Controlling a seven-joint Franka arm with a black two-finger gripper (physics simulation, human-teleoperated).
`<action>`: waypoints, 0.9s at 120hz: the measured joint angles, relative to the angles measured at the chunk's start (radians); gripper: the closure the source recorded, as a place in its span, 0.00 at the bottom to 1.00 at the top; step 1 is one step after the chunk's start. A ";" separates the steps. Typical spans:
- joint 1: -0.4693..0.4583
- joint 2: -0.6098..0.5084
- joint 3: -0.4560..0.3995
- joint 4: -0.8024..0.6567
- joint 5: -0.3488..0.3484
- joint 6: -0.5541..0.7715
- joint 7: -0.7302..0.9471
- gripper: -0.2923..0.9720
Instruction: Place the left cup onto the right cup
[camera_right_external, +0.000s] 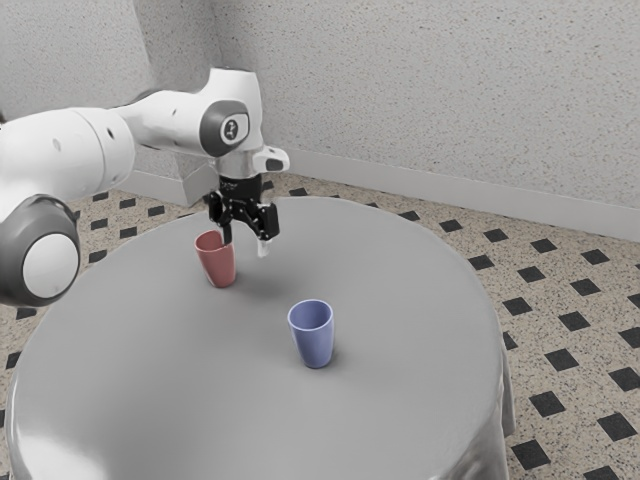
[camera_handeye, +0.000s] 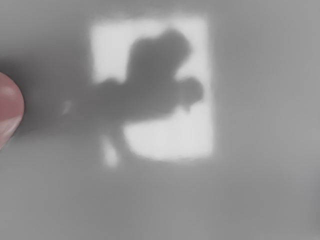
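The black two-finger tool (camera_right_external: 245, 243) is found low over the counter, pointing downward, at the end of the white arm (camera_right_external: 70, 160) that enters from the exterior view's left. Its fingers are spread wide apart, with nothing gripped between them. One finger (camera_right_external: 226, 233) is seen at the rim of the red tapered cup (camera_right_external: 216, 262), on the cup's side toward the exterior view's right. Whether it touches the rim or reaches inside cannot be determined. The other finger, pale at its tip, hangs over bare counter just beside that cup.

The red cup stands upright, mouth up, on the round grey cloth-covered counter (camera_right_external: 420, 330), toward the exterior view's left and the far side of the surface. In the wrist view a rounded edge of the red cup (camera_handeye: 9, 111) is recorded beside the tool's dark shadow (camera_handeye: 150, 95). This shadow is cast across a bright rectangular patch of light (camera_handeye: 195, 140) on the grey counter (camera_handeye: 265, 190).

The blue tapered cup (camera_right_external: 311, 333) stands upright, mouth up, nearer the counter's middle. It is well apart from the red cup and from the tool, toward the exterior view's right and closer to the camera.

Around the counter, a speckled tile floor with black diamond insets (camera_right_external: 570, 300) is noted. A grey textured wall (camera_right_external: 450, 80) with a pale skirting board (camera_right_external: 480, 188) stands behind.
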 joint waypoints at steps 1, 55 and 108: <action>0.000 0.000 0.000 -0.002 0.000 0.002 0.000 0.23; 0.009 0.001 0.060 -0.024 -0.002 0.060 0.032 0.23; 0.027 0.005 0.113 -0.025 -0.008 0.067 0.090 0.23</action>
